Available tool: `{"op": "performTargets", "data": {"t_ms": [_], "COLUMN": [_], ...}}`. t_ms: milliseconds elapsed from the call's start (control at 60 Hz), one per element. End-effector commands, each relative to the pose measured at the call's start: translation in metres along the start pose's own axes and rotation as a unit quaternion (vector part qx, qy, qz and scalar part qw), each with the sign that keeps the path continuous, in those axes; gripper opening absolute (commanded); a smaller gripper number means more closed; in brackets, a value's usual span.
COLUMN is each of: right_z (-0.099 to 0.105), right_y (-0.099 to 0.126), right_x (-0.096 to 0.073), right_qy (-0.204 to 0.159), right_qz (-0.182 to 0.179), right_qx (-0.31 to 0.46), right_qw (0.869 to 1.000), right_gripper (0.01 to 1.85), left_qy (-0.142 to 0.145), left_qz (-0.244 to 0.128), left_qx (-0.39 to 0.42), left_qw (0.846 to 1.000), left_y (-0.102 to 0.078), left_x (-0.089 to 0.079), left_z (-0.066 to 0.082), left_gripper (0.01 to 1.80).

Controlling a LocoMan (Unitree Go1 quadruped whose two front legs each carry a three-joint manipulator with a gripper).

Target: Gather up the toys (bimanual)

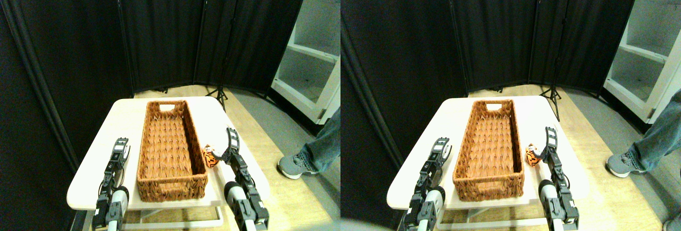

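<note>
Hugging the basket [170, 146] rim, tiger [210, 156] at right claw [230, 141]; both claws' openness unclear.

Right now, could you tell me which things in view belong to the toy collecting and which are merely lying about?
For the job:
tiger toy
wicker basket
right tool
left tool

Just about:
white shelf unit
black screens
tripod
person's shoe

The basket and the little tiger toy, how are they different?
The basket is long, brown and woven; the tiger toy is small, orange with black stripes. The basket looks empty and sits mid-table; the tiger sits outside it, by its right wall, next to the right hand. Both rest on the white table.
</note>
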Motion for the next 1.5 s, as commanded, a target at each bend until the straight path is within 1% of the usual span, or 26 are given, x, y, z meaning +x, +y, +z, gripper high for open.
{"op": "performTargets", "data": {"t_ms": [17, 150, 250, 367, 400, 433, 517, 567, 617, 633, 717, 767, 817, 850, 900, 967, 1000, 1033, 1067, 1150, 1183, 1217, 1283, 1317, 1433, 1500], "right_z": [0.014, 0.017, 0.018, 0.016, 0.014, 0.010, 0.005, 0.000, -0.004, -0.006, -0.009, -0.010, -0.011, -0.012, -0.013, -0.015, -0.016, -0.017, -0.018, -0.019, -0.020, -0.022, -0.025, -0.030, -0.044, -0.053], "right_y": [0.005, 0.005, 0.006, 0.005, 0.004, 0.003, 0.003, 0.004, 0.005, 0.006, 0.010, 0.014, 0.015, 0.018, 0.021, 0.023, 0.023, 0.022, 0.022, 0.020, 0.018, 0.017, 0.014, 0.010, 0.002, -0.002], "right_x": [0.003, 0.007, 0.007, 0.009, 0.011, 0.014, 0.017, 0.019, 0.019, 0.020, 0.020, 0.019, 0.019, 0.019, 0.018, 0.019, 0.019, 0.020, 0.020, 0.020, 0.020, 0.020, 0.020, 0.021, 0.023, 0.024], "right_qy": [-0.018, -0.018, -0.003, 0.012, 0.014, 0.020, 0.031, 0.043, 0.046, 0.052, 0.056, 0.073, 0.077, 0.084, 0.094, 0.120, 0.121, 0.123, 0.129, 0.136, 0.141, 0.146, 0.153, 0.161, 0.163, 0.171], "right_qz": [0.020, 0.020, 0.014, 0.011, 0.010, 0.008, 0.000, -0.001, -0.007, -0.007, -0.009, -0.011, -0.007, -0.004, -0.007, 0.002, 0.007, 0.004, -0.007, -0.012, -0.013, -0.029, -0.040, -0.044, -0.051, -0.054], "right_qx": [0.030, 0.085, 0.159, 0.266, 0.272, 0.300, 0.319, 0.368, 0.372, 0.386, 0.404, 0.446, 0.441, 0.446, 0.456, 0.493, 0.492, 0.490, 0.500, 0.498, 0.506, 0.515, 0.516, 0.527, 0.529, 0.548], "right_qw": [0.999, 0.996, 0.987, 0.964, 0.962, 0.954, 0.947, 0.929, 0.927, 0.921, 0.913, 0.892, 0.894, 0.891, 0.885, 0.862, 0.862, 0.863, 0.856, 0.856, 0.851, 0.844, 0.842, 0.833, 0.831, 0.817], "right_gripper": [0.80, 0.82, 0.85, 0.87, 0.87, 0.85, 0.93, 0.93, 0.95, 0.95, 1.00, 0.98, 0.99, 1.00, 1.01, 0.95, 0.93, 0.94, 0.99, 1.00, 1.02, 1.07, 1.14, 1.17, 1.13, 1.02], "left_qy": [-0.010, -0.012, -0.010, -0.013, -0.014, -0.015, -0.014, -0.015, -0.015, -0.014, -0.014, -0.015, -0.016, -0.016, -0.015, -0.015, -0.015, -0.016, -0.015, -0.017, -0.018, -0.014, -0.013, -0.012, -0.013, -0.010], "left_qz": [-0.001, 0.000, 0.003, 0.006, 0.006, 0.001, 0.005, 0.004, 0.005, 0.006, 0.006, 0.007, 0.008, 0.009, 0.011, 0.013, 0.015, 0.015, 0.015, 0.014, 0.012, 0.014, 0.017, 0.021, 0.024, 0.026], "left_qx": [0.005, 0.006, 0.011, 0.011, 0.011, 0.009, 0.008, 0.009, 0.010, 0.011, 0.011, 0.010, 0.013, 0.012, 0.013, 0.013, 0.011, 0.010, 0.011, 0.016, 0.020, 0.022, 0.022, 0.024, 0.023, 0.023], "left_qw": [1.000, 1.000, 1.000, 1.000, 1.000, 1.000, 1.000, 1.000, 1.000, 1.000, 1.000, 1.000, 1.000, 1.000, 1.000, 1.000, 1.000, 1.000, 1.000, 1.000, 1.000, 1.000, 1.000, 0.999, 0.999, 0.999], "left_y": [0.000, 0.001, 0.001, 0.001, 0.001, 0.001, 0.000, 0.000, -0.001, -0.001, -0.001, -0.001, -0.001, -0.001, -0.001, -0.002, -0.002, -0.002, -0.002, -0.001, -0.001, 0.000, 0.000, 0.001, 0.001, 0.000], "left_x": [0.004, 0.005, 0.005, 0.006, 0.005, 0.006, 0.005, 0.005, 0.005, 0.004, 0.004, 0.003, 0.004, 0.003, 0.003, 0.003, 0.002, 0.002, 0.002, 0.002, 0.002, 0.002, 0.002, 0.003, 0.003, 0.004], "left_z": [0.003, 0.003, 0.004, 0.006, 0.006, 0.006, 0.007, 0.007, 0.007, 0.007, 0.008, 0.008, 0.008, 0.008, 0.008, 0.009, 0.009, 0.009, 0.009, 0.009, 0.009, 0.009, 0.009, 0.009, 0.008, 0.009], "left_gripper": [0.15, 0.16, 0.17, 0.17, 0.17, 0.18, 0.19, 0.20, 0.20, 0.20, 0.20, 0.21, 0.22, 0.21, 0.21, 0.22, 0.22, 0.22, 0.22, 0.23, 0.23, 0.23, 0.23, 0.23, 0.22, 0.22]}}
